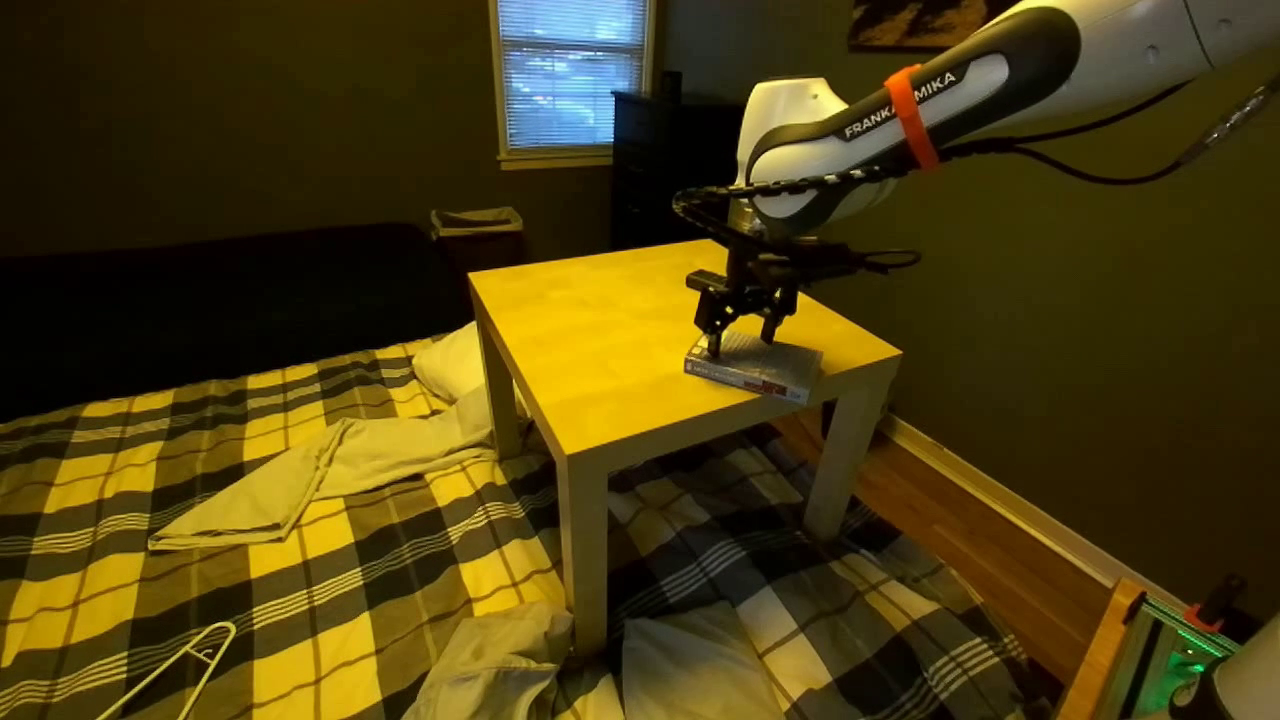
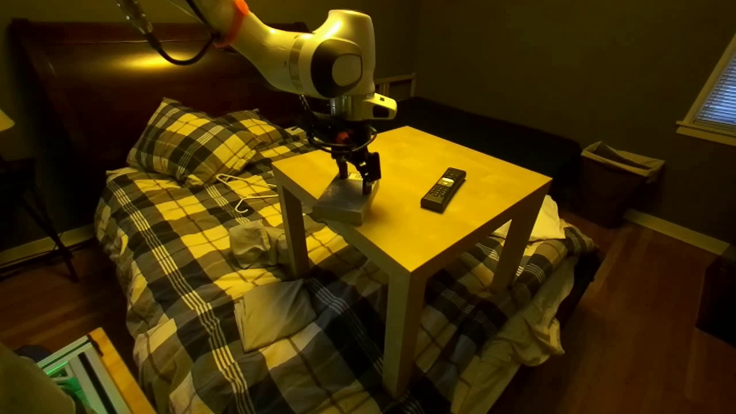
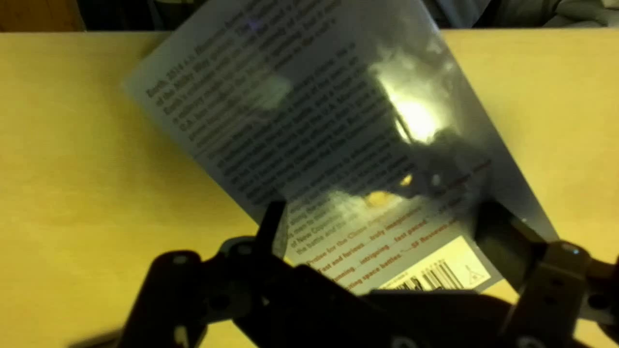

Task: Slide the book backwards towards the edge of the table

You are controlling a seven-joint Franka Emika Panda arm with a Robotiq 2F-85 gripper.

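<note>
The book [image 1: 755, 370] lies flat, back cover up, at an edge of the light-wood table [image 1: 580, 340]. It is grey with printed text and sits at an angle. In the wrist view the far end of the book [image 3: 309, 111] reaches past the table edge. In an exterior view a corner of the book [image 2: 342, 201] also overhangs the table [image 2: 489, 190]. My gripper [image 1: 741, 342] points down over the book with its fingers apart and nothing between them. The fingertips [image 3: 382, 212] are at or just above the cover; I cannot tell whether they press on it.
A dark remote [image 2: 443, 190] lies on the table beside the book. The table stands on a plaid-covered bed [image 1: 330, 620] with loose pale cloths [image 2: 273, 313] and a hanger [image 2: 247, 195]. A lined bin [image 2: 621, 178] stands on the floor.
</note>
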